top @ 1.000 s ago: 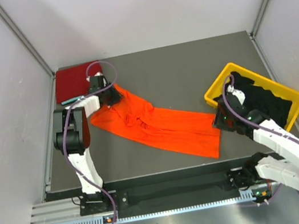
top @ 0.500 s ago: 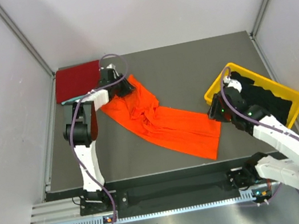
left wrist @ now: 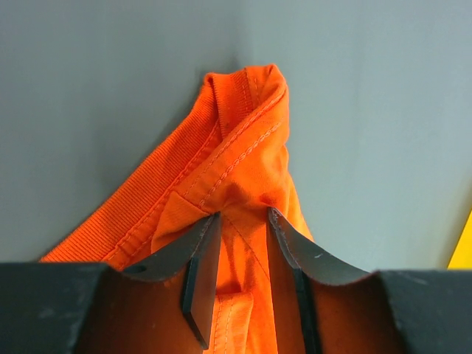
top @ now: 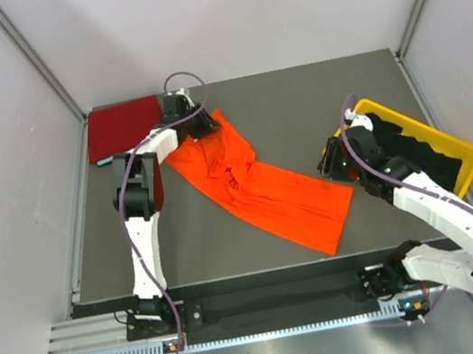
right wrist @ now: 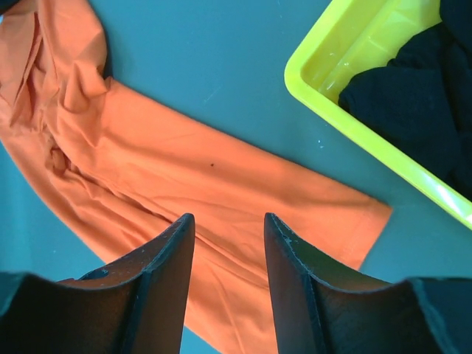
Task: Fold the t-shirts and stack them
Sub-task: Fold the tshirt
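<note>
A bright orange t-shirt [top: 267, 192] lies stretched diagonally across the dark table, crumpled near its far end. My left gripper [top: 200, 125] is part open on that far end; in the left wrist view the left gripper's parted fingers press on orange cloth [left wrist: 243, 118] by the ribbed collar seam. My right gripper [top: 330, 163] hovers open beside the shirt's near right part; seen from its wrist, the right gripper [right wrist: 228, 221] has nothing between its fingers and orange cloth [right wrist: 184, 177] lies below. A dark red t-shirt [top: 123, 128] lies flat at the far left corner. Black t-shirts [top: 414, 146] fill the bin.
The yellow plastic bin [top: 470, 161] stands at the table's right edge, its rim [right wrist: 346, 122] close to my right gripper. A thin teal sliver [top: 105, 162] shows under the dark red shirt's near edge. White walls close in on three sides.
My left gripper has pulled the shirt's collar end farther back and to the right, while the hem end has stayed roughly where it was. My right gripper has moved back from the hem corner.
</note>
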Robot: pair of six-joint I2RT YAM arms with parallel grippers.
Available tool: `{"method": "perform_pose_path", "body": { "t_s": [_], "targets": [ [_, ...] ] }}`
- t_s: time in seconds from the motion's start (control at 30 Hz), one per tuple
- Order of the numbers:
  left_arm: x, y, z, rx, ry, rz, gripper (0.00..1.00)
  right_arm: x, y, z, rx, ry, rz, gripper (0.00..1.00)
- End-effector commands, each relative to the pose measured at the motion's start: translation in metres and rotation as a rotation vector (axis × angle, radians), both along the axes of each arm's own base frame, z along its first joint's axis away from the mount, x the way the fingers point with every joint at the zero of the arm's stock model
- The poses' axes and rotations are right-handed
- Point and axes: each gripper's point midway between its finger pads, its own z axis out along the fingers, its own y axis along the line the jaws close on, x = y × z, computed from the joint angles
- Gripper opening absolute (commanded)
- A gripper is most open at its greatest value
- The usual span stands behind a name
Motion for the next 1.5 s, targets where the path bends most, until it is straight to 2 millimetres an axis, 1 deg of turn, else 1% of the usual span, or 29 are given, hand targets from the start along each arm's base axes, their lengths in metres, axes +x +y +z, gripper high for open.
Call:
{"method": "perform_pose_path", "body": {
  "t_s": [0.0, 0.07, 0.1, 0.17, 0.2, 0.23, 0.27, 0.3, 0.33, 0.37, 0.4, 0.43, 0.47, 0.5, 0.53, 0.57, 0.6, 0.67, 0.7, 0.73, 0.8, 0.83, 0.87, 0.9, 0.93, 1.03, 1.23, 1.3, 1.47],
  "targets": [
    [-0.016, 0.004, -0.049, 0.066, 0.13, 0.0, 0.37, 0.016, 0.01, 0.018, 0.02, -0.065, 0.022, 0.43],
    [-0.013, 0.006, -0.033, 0.077, 0.101, 0.006, 0.38, 0.018, 0.012, 0.01, 0.006, -0.04, 0.029, 0.43],
    [-0.012, 0.009, -0.028, 0.095, 0.1, 0.021, 0.38, 0.02, 0.013, 0.011, 0.004, -0.04, 0.032, 0.43],
    [-0.01, 0.013, -0.007, 0.114, 0.071, 0.017, 0.38, 0.021, 0.016, 0.006, 0.005, -0.026, 0.047, 0.43],
    [-0.015, 0.017, -0.002, 0.137, 0.088, 0.023, 0.38, 0.022, 0.017, 0.007, 0.005, -0.029, 0.051, 0.43],
    [-0.012, 0.026, 0.017, 0.176, 0.052, 0.045, 0.38, 0.023, 0.019, 0.008, 0.005, -0.031, 0.064, 0.43],
    [-0.013, 0.031, 0.027, 0.203, 0.043, 0.053, 0.38, 0.024, 0.021, 0.008, 0.004, -0.033, 0.075, 0.44],
    [-0.02, 0.04, 0.031, 0.246, 0.07, 0.068, 0.38, 0.027, 0.023, 0.01, -0.002, -0.028, 0.087, 0.44],
    [-0.019, 0.052, 0.049, 0.309, 0.038, 0.105, 0.38, 0.026, 0.025, 0.009, -0.011, -0.015, 0.11, 0.44],
    [-0.023, 0.063, 0.054, 0.35, 0.043, 0.132, 0.39, 0.025, 0.026, 0.006, -0.018, 0.002, 0.123, 0.44],
    [-0.029, 0.073, 0.055, 0.393, 0.052, 0.157, 0.4, 0.025, 0.028, 0.005, -0.02, 0.01, 0.134, 0.44],
    [-0.034, 0.08, 0.065, 0.416, 0.046, 0.176, 0.4, 0.024, 0.032, 0.003, -0.019, 0.021, 0.157, 0.44],
    [-0.038, 0.086, 0.066, 0.445, 0.041, 0.184, 0.4, 0.024, 0.033, 0.003, -0.019, 0.023, 0.167, 0.44],
    [-0.048, 0.09, 0.055, 0.46, 0.067, 0.184, 0.4, 0.023, 0.034, 0.002, -0.017, 0.026, 0.178, 0.45],
    [-0.052, 0.092, 0.06, 0.456, 0.058, 0.188, 0.4, 0.022, 0.037, 0.002, -0.011, 0.027, 0.191, 0.45],
    [-0.053, 0.092, 0.059, 0.441, 0.054, 0.184, 0.4, 0.021, 0.037, 0.002, -0.01, 0.024, 0.194, 0.45],
    [-0.062, 0.091, 0.047, 0.434, 0.077, 0.168, 0.4, 0.021, 0.038, 0.003, -0.009, 0.023, 0.197, 0.45],
    [-0.061, 0.085, 0.047, 0.389, 0.052, 0.147, 0.4, 0.02, 0.04, 0.003, -0.006, 0.022, 0.203, 0.45],
    [-0.065, 0.073, 0.044, 0.341, 0.059, 0.101, 0.4, 0.019, 0.04, 0.003, -0.003, 0.021, 0.205, 0.45],
    [-0.066, 0.07, 0.037, 0.33, 0.072, 0.089, 0.4, 0.018, 0.041, 0.002, -0.001, 0.021, 0.209, 0.45],
    [-0.062, 0.067, 0.033, 0.314, 0.086, 0.084, 0.4, 0.018, 0.042, 0.003, 0.001, 0.018, 0.212, 0.45],
    [-0.062, 0.066, 0.021, 0.316, 0.116, 0.083, 0.4, 0.019, 0.042, 0.004, 0.002, 0.017, 0.212, 0.45],
    [-0.062, 0.066, 0.016, 0.32, 0.131, 0.083, 0.4, 0.019, 0.043, 0.005, 0.003, 0.014, 0.212, 0.45],
    [-0.059, 0.066, 0.017, 0.319, 0.136, 0.086, 0.4, 0.019, 0.043, 0.006, 0.004, 0.011, 0.213, 0.45],
    [-0.058, 0.065, 0.007, 0.319, 0.152, 0.084, 0.4, 0.02, 0.043, 0.006, 0.006, 0.01, 0.212, 0.45],
    [-0.053, 0.068, -0.002, 0.334, 0.156, 0.105, 0.4, 0.021, 0.046, 0.009, 0.011, 0.004, 0.218, 0.45],
    [-0.049, 0.067, -0.006, 0.316, 0.139, 0.123, 0.39, 0.022, 0.047, 0.005, 0.009, 0.006, 0.221, 0.45],
    [-0.051, 0.068, -0.007, 0.319, 0.141, 0.129, 0.38, 0.021, 0.047, 0.002, 0.009, 0.009, 0.22, 0.45],
    [-0.048, 0.07, -0.003, 0.33, 0.124, 0.137, 0.37, 0.022, 0.05, -0.001, 0.012, 0.016, 0.223, 0.44]
  ]
}}
